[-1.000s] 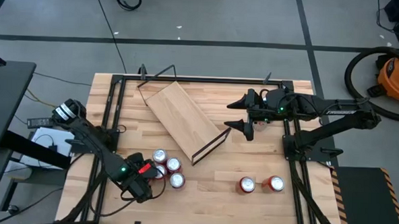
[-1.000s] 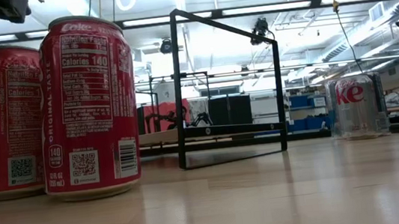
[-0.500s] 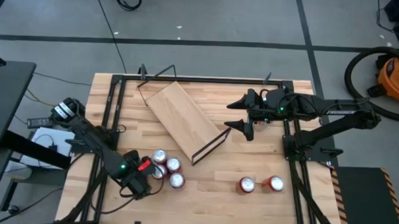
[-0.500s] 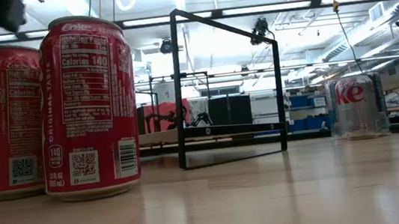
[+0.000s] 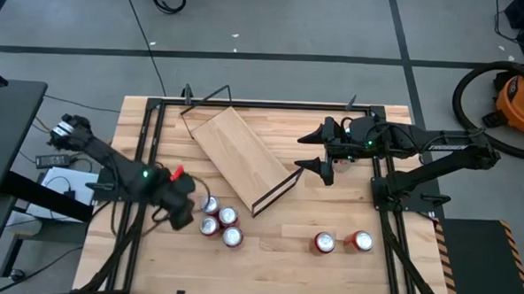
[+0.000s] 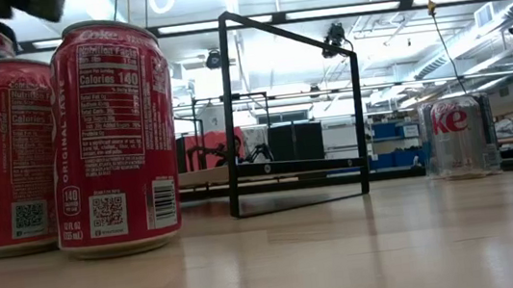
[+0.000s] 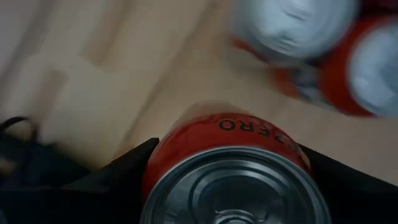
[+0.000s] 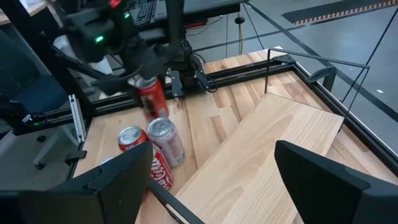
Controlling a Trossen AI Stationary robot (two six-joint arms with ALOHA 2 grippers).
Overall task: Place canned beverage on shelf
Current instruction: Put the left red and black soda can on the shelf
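My left gripper (image 5: 181, 210) is shut on a red can (image 7: 230, 134) and hangs above the table's near left part, just left of a cluster of red cans (image 5: 223, 221) standing upright on the wood. The held can (image 8: 149, 98) is clear of the table. The shelf (image 5: 242, 155), a light-wood plank, stands askew in the middle on its black wire end frames (image 6: 292, 111). My right gripper (image 5: 319, 163) is open beside the shelf's right end with nothing between its fingers. My left gripper pinches the red can's side wall (image 7: 186, 140) near its top between its two fingers (image 7: 121, 168). The fingers come from above, pointing down. The can hangs upright below them, lifted clear of the table.
Two more red cans (image 5: 341, 243) stand near the table's front right. In the low view a silver can (image 6: 456, 136) stands farther off. A black frame (image 5: 147, 142) runs round the table's edges. Bare wood lies between the can cluster and the right-hand cans.
My left gripper has risen and gone toward the table's far edge, taking the red can out of the cluster. The can now hangs clear of the table, while the other cans stay where they were.
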